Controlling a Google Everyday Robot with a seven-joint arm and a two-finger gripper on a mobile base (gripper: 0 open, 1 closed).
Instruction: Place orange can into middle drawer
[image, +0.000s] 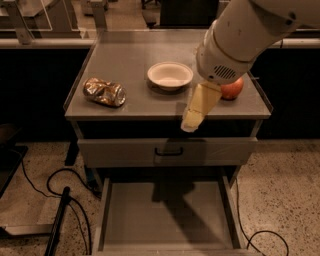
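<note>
Nearest the camera, low in view: middle drawer (125, 220) stands pulled out, a broad shallow grey tray with low side walls; the arm's shadow falls across its floor. Black cables (60, 180) loop over the speckled floor to its left. Above the tray, a closed drawer front (120, 152) with black handle (168, 151).

On the grey cabinet top (125, 60): orange can (104, 92), crushed, lies on its side near the front left corner, not in the drawer. Gripper (192, 120), cream-coloured, hangs over the front edge of the top, right of centre, tilted down and to the left, well apart from the can; apart or together, cannot tell. White bowl (170, 75) sits mid-top, just behind the gripper. Red apple (233, 89) is at the right, partly hidden by the white arm (240, 35)
</note>
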